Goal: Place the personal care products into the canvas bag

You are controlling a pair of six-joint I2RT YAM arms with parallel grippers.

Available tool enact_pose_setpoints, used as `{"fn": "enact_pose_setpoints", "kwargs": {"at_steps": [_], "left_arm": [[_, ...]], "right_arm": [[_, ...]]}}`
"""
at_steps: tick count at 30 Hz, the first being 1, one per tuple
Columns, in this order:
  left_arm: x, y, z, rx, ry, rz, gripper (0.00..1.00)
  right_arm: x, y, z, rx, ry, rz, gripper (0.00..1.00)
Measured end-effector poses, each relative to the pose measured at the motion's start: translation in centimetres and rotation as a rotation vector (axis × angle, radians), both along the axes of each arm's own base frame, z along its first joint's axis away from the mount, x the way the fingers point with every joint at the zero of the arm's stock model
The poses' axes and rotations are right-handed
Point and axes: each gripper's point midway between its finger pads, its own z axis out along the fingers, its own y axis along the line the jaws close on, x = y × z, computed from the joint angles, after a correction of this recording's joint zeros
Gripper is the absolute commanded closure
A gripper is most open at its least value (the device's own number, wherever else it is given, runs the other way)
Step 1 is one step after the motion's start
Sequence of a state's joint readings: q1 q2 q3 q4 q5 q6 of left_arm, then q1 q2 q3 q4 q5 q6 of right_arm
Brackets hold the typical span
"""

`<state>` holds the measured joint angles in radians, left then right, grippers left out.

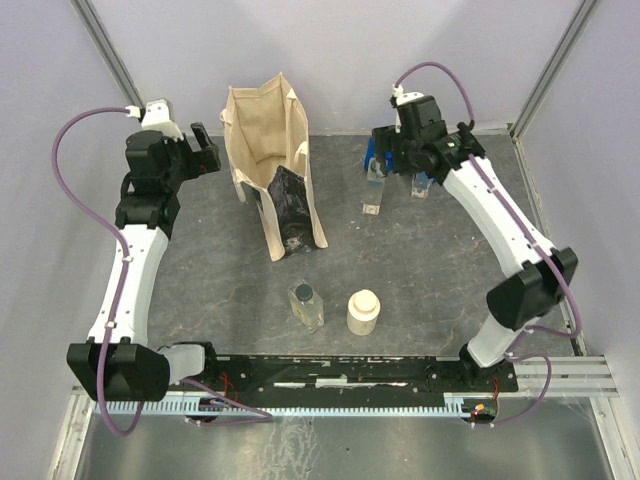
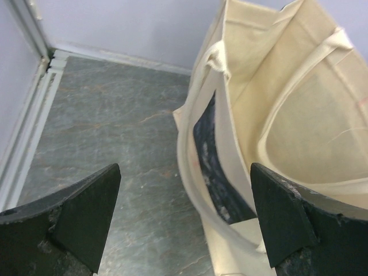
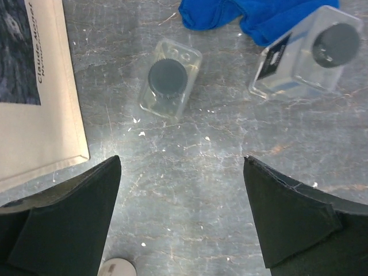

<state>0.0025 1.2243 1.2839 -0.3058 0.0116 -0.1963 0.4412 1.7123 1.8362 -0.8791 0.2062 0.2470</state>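
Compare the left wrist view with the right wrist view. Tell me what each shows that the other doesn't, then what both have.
Only the left wrist view: the canvas bag seen into its open mouth, a fabric handle, and the foot of the wall.
Only the right wrist view: a clear dark-capped bottle, a second bottle by the blue cloth, and the cream bottle at the bottom edge.
Both: the bag's beige side with its black patch, the grey table, and an open, empty gripper, the left gripper or the right gripper.

The canvas bag (image 3: 46, 126) bears printed lettering beside its black patch (image 3: 14, 52): "Claude Monet". A second line beneath is too small to read. The dark label (image 3: 275, 57) on one clear bottle (image 3: 313, 57) is illegible.
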Motion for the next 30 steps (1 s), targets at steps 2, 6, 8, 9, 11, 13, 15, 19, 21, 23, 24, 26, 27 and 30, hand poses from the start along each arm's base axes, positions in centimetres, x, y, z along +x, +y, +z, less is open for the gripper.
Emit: {"fn": "enact_pose_setpoints", "kwargs": {"at_steps": [2,6,8,9,11,13,15,19,21,23,24,26,27,30], "left_arm": [[0.7,-0.6,1.1,-0.025,-0.027,-0.021,0.00],[1.4,-2.2,2.1,-0.055,-0.063,-0.063,0.00],[1.9,-3.8,1.7,-0.058,-0.061,-0.097,0.00],[2.1,-4.2,1.5,-0.059,-0.055,-0.105,0.00],[2.7,-5.3,0.4,-0.056,-0.031,-0.120,0.00],[3.5,-6.3,-1.1,-0.051,0.003,-0.132,0.00],[4.1,-6.9,-2.6,-0.040,0.036,-0.125,0.00],[5.0,-6.8,-5.1,-0.007,0.093,-0.083,0.12],[5.1,-6.2,-5.8,0.014,0.114,-0.053,0.32],[5.2,-5.7,-5.8,0.031,0.120,-0.029,0.57],[5.3,-5.5,-5.7,0.038,0.120,-0.020,0.71],[5.5,-5.2,-5.6,0.049,0.121,-0.011,0.90],[5.6,-5.2,-5.5,0.052,0.121,-0.010,0.96],[5.6,-5.2,-5.9,0.055,0.133,-0.009,0.97]], "right_arm": [[1.0,0.6,-1.4,-0.005,0.028,-0.006,0.05],[2.7,1.6,-3.3,-0.006,0.059,-0.015,0.05],[3.5,2.1,-3.9,-0.003,0.066,-0.021,0.05],[3.7,2.3,-4.1,-0.001,0.067,-0.020,0.05],[4.2,2.6,-4.6,0.000,0.072,-0.022,0.05],[4.7,3.0,-5.2,-0.002,0.080,-0.023,0.05],[5.1,3.2,-6.0,-0.007,0.092,-0.022,0.05],[5.5,3.5,-7.2,-0.017,0.112,-0.023,0.06],[5.7,3.6,-7.7,-0.023,0.120,-0.022,0.08],[5.8,3.7,-8.2,-0.027,0.128,-0.021,0.12],[5.9,3.8,-8.4,-0.029,0.132,-0.020,0.13],[6.0,3.9,-8.8,-0.034,0.139,-0.018,0.15],[6.1,3.9,-8.9,-0.034,0.140,-0.016,0.16],[6.4,4.1,-9.2,-0.038,0.145,-0.012,0.17]]}}
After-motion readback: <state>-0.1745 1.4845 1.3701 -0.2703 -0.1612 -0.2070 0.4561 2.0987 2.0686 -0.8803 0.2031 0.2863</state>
